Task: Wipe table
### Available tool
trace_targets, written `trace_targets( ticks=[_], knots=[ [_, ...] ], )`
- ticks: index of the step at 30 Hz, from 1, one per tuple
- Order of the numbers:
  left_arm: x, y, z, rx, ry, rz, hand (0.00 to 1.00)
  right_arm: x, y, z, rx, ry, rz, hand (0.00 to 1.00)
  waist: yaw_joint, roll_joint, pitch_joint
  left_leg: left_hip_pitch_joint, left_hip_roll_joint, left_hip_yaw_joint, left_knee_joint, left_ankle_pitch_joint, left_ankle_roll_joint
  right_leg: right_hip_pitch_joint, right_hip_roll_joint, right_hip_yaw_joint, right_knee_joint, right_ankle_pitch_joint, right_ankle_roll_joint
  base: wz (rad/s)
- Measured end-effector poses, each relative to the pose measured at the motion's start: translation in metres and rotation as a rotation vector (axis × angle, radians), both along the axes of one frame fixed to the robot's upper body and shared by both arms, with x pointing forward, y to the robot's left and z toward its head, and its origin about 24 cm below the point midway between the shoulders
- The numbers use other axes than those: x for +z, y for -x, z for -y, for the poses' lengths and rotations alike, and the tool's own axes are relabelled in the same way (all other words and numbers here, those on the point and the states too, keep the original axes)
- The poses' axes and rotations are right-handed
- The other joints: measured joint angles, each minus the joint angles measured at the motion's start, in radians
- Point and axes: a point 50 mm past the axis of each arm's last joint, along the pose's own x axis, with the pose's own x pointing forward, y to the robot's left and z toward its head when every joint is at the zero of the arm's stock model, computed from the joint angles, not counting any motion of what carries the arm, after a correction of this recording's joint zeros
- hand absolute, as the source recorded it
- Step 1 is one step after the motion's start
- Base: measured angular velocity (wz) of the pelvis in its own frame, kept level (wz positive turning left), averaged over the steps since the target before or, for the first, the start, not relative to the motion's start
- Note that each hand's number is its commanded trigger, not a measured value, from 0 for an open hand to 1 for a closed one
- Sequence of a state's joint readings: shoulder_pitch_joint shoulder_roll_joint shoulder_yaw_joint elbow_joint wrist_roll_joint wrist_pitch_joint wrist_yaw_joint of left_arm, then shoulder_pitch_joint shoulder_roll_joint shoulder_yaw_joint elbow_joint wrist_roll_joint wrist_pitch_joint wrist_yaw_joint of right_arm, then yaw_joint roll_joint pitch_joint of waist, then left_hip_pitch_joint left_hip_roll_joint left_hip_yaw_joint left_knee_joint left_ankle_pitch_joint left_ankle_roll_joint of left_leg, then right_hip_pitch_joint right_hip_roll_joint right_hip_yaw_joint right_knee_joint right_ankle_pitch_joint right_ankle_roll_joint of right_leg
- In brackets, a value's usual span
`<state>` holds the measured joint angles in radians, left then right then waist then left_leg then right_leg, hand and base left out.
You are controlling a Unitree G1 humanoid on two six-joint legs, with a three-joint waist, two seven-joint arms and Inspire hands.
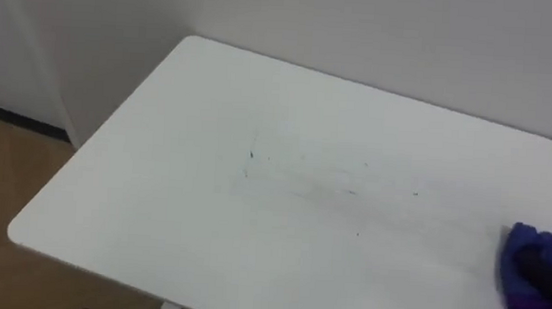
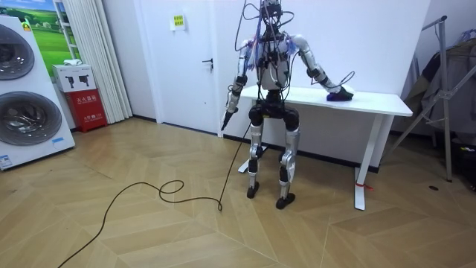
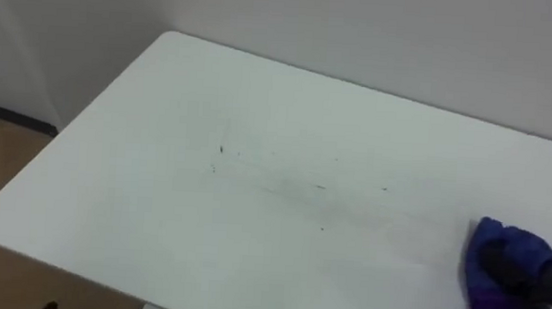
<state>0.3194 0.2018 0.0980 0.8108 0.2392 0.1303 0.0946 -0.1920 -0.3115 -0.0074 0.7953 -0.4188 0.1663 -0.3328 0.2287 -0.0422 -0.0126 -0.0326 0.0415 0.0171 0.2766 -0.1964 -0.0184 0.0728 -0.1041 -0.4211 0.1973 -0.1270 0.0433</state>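
Right hand (image 3: 535, 272) is moving fast with the bunched blue cloth (image 3: 490, 256) at the desk's (image 3: 160, 196) right end, half buried in it. Gripping or pressing, can't tell. Left hand (image 2: 231, 103) hangs at the robot's side.

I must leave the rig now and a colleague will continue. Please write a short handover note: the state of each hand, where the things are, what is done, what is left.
Right hand: on the blue cloth, near the right end of the white table. Its grip is too hidden to judge.
Left hand: hangs at the robot's side, away from the table, idle.
Done: the cloth is on the table, under the hand.
Left: faint dark marks lie across the table's middle, left of the cloth and apart from it. The next move is probably to sweep the cloth leftward over them.
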Motion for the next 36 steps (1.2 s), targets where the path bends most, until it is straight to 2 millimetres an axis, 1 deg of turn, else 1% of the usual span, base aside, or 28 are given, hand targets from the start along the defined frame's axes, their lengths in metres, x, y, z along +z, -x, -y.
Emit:
trace_targets(
  ticks=[1,2,4,6,8,10,11,12,13,14,16,17,18,19,20,22,23,24,25,26,28,29,30,31,33,34,35,36],
  knots=[
    [-0.002,-0.003,0.004,-0.005,0.017,-0.016,0.00,0.015,-0.037,-0.041,0.167,-0.015,0.037,1.00,0.030,0.004,0.0008,-0.017,0.000,-0.019,0.002,0.000,0.001,-0.034,0.004,-0.001,0.013,0.000,-0.006,-0.49],
    [-0.003,-0.008,0.006,-0.014,0.037,-0.021,0.00,0.033,-0.069,-0.087,0.341,-0.011,0.086,1.00,0.049,0.000,0.0080,-0.039,0.000,-0.038,0.010,0.006,-0.003,-0.057,0.007,-0.005,0.028,-0.010,-0.018,-0.20],
    [-0.003,-0.021,0.011,-0.046,0.059,-0.007,0.00,0.063,-0.099,-0.131,0.530,0.009,0.155,1.00,0.078,0.007,0.0268,-0.053,-0.001,-0.057,0.016,0.022,-0.014,-0.070,0.001,-0.024,0.048,-0.026,-0.035,0.49],
    [-0.003,-0.021,0.011,-0.053,0.065,-0.012,0.00,0.084,-0.113,-0.148,0.615,0.013,0.221,1.00,0.115,0.007,0.0271,-0.059,-0.018,-0.090,0.019,0.033,-0.009,-0.077,-0.024,-0.055,0.086,-0.054,-0.031,0.82],
    [-0.004,-0.004,0.007,-0.040,0.057,-0.053,0.00,0.085,-0.114,-0.148,0.622,0.005,0.228,1.00,0.130,0.012,0.0300,-0.057,-0.029,-0.099,0.035,0.027,-0.002,-0.065,-0.057,-0.082,0.123,-0.079,-0.019,0.66],
    [-0.004,0.010,0.004,-0.012,0.059,-0.092,0.00,0.064,-0.101,-0.125,0.555,-0.005,0.170,1.00,0.130,0.011,0.0298,-0.051,-0.029,-0.098,0.040,0.018,0.012,-0.060,-0.087,-0.081,0.176,-0.088,-0.003,0.45],
    [-0.003,0.012,0.000,0.012,0.053,-0.088,0.00,0.042,-0.084,-0.108,0.499,-0.015,0.094,1.00,0.126,0.016,0.0303,-0.045,-0.018,-0.097,0.038,0.014,0.017,-0.068,-0.095,-0.052,0.223,-0.086,0.016,0.23],
    [-0.002,0.011,-0.003,0.025,0.048,-0.079,0.00,0.029,-0.073,-0.099,0.468,-0.019,0.049,1.00,0.119,0.016,0.0296,-0.044,-0.015,-0.098,0.038,0.011,0.018,-0.072,-0.107,-0.040,0.254,-0.084,0.022,0.19],
    [0.000,0.011,-0.009,0.033,0.035,-0.060,0.00,0.017,-0.053,-0.082,0.425,0.003,0.057,1.00,0.093,0.013,0.0279,-0.041,-0.012,-0.094,0.042,0.007,0.019,-0.091,-0.165,-0.022,0.323,-0.092,0.031,0.15],
    [0.003,0.010,-0.015,0.046,0.019,-0.040,0.00,0.010,-0.039,-0.064,0.374,0.007,0.048,1.00,0.062,0.015,0.0280,-0.032,0.004,-0.069,0.045,-0.001,0.013,-0.102,-0.226,0.015,0.349,-0.096,0.045,0.12],
    [0.012,0.001,-0.030,0.061,-0.026,0.018,0.00,0.001,-0.018,-0.036,0.245,0.007,0.037,1.00,0.024,0.009,0.0234,-0.034,0.046,-0.035,0.056,-0.015,-0.008,-0.094,-0.277,0.055,0.302,-0.069,0.054,-0.05],
    [0.017,-0.005,-0.039,0.063,-0.055,0.051,0.00,-0.005,-0.002,-0.017,0.166,0.010,0.022,1.00,0.006,0.007,0.0199,-0.032,0.076,-0.046,0.068,-0.026,-0.029,-0.083,-0.281,0.073,0.237,-0.026,0.056,-0.10],
    [0.020,-0.007,-0.044,0.061,-0.071,0.064,0.00,-0.009,0.008,-0.008,0.130,0.009,0.013,1.00,-0.008,0.005,0.0166,-0.031,0.093,-0.050,0.070,-0.029,-0.041,-0.068,-0.279,0.076,0.193,-0.005,0.056,-0.09],
    [0.026,-0.010,-0.053,0.063,-0.098,0.088,0.00,-0.014,0.027,0.009,0.053,-0.004,-0.002,1.00,-0.032,-0.009,0.0050,-0.028,0.118,-0.056,0.069,-0.033,-0.066,-0.045,-0.270,0.075,0.111,0.039,0.065,0.00],
    [0.028,-0.012,-0.057,0.067,-0.110,0.099,0.00,-0.016,0.034,0.015,0.019,-0.009,-0.009,1.00,-0.043,-0.014,0.0012,-0.025,0.130,-0.060,0.070,-0.035,-0.080,-0.033,-0.264,0.073,0.077,0.057,0.068,-0.06],
    [0.036,-0.019,-0.068,0.071,-0.160,0.132,0.00,-0.017,0.056,0.038,-0.091,0.013,-0.019,1.00,-0.086,-0.026,-0.0078,-0.026,0.198,-0.052,0.083,-0.044,-0.150,-0.023,-0.195,0.043,0.039,0.128,0.080,-0.24],
    [0.037,-0.020,-0.068,0.074,-0.165,0.139,0.00,-0.016,0.059,0.042,-0.099,0.026,-0.021,1.00,-0.086,-0.021,-0.0117,-0.024,0.218,-0.043,0.088,-0.047,-0.171,-0.025,-0.185,0.003,0.055,0.088,0.120,-0.49],
    [0.033,-0.023,-0.061,0.093,-0.144,0.154,0.00,-0.010,0.060,0.050,-0.106,0.053,-0.011,1.00,-0.091,0.006,-0.0160,-0.019,0.272,-0.034,0.085,-0.034,-0.202,-0.042,-0.140,-0.012,0.098,0.030,0.127,-0.33],
    [0.030,-0.030,-0.052,0.101,-0.112,0.190,0.00,-0.008,0.065,0.054,-0.113,0.063,-0.012,1.00,-0.103,0.010,-0.0127,-0.004,0.306,-0.006,0.060,0.012,-0.199,-0.060,-0.122,-0.025,0.157,-0.023,0.101,-0.16],
    [0.029,-0.031,-0.047,0.095,-0.099,0.197,0.00,-0.008,0.065,0.054,-0.114,0.063,-0.012,1.00,-0.108,0.006,-0.0118,0.005,0.316,0.017,0.050,0.041,-0.180,-0.070,-0.120,-0.025,0.183,-0.043,0.090,0.09],
    [0.021,-0.037,-0.024,0.071,-0.039,0.210,0.00,-0.007,0.054,0.043,-0.091,0.065,-0.010,1.00,-0.111,0.000,-0.0078,0.006,0.358,0.117,0.051,0.146,-0.130,-0.079,-0.090,-0.034,0.207,-0.096,0.045,0.01],
    [0.016,-0.036,-0.015,0.069,-0.014,0.199,0.00,-0.007,0.042,0.029,-0.062,0.052,-0.005,1.00,-0.097,0.001,-0.0071,-0.002,0.361,0.145,0.063,0.166,-0.129,-0.084,-0.072,-0.033,0.206,-0.106,0.022,-0.16],
    [0.014,-0.034,-0.012,0.065,-0.003,0.190,0.00,-0.006,0.035,0.024,-0.048,0.053,-0.004,1.00,-0.085,-0.002,-0.0055,-0.011,0.361,0.162,0.077,0.164,-0.129,-0.091,-0.062,-0.029,0.206,-0.110,0.013,-0.40],
    [0.010,-0.028,-0.008,0.055,0.012,0.161,0.00,-0.002,0.016,0.011,-0.013,0.041,0.004,1.00,-0.055,0.002,-0.0029,-0.021,0.351,0.174,0.101,0.157,-0.126,-0.108,-0.041,-0.006,0.207,-0.110,-0.010,-0.64],
    [0.007,-0.019,-0.006,0.049,0.022,0.115,0.00,0.015,-0.026,-0.020,0.115,0.018,0.034,1.00,-0.027,0.009,0.0090,-0.059,0.315,0.162,0.163,0.099,-0.111,-0.130,-0.017,0.031,0.209,-0.100,-0.048,-0.59],
    [0.004,-0.015,-0.003,0.048,0.046,0.088,0.00,0.032,-0.052,-0.040,0.239,0.042,0.059,1.00,-0.016,0.024,0.0251,-0.100,0.247,0.127,0.212,0.034,-0.092,-0.139,-0.007,0.041,0.208,-0.098,-0.058,-0.27],
    [0.002,-0.013,0.000,0.041,0.071,0.066,0.00,0.051,-0.071,-0.058,0.340,0.061,0.102,1.00,0.000,0.044,0.0369,-0.135,0.178,0.114,0.223,-0.004,-0.069,-0.158,-0.001,0.049,0.208,-0.098,-0.062,-0.23],
    [0.002,-0.012,0.001,0.043,0.079,0.058,0.00,0.058,-0.078,-0.065,0.378,0.062,0.126,1.00,0.015,0.055,0.0394,-0.147,0.145,0.115,0.210,-0.011,-0.057,-0.166,0.001,0.053,0.208,-0.098,-0.062,-0.25]
  ],
)
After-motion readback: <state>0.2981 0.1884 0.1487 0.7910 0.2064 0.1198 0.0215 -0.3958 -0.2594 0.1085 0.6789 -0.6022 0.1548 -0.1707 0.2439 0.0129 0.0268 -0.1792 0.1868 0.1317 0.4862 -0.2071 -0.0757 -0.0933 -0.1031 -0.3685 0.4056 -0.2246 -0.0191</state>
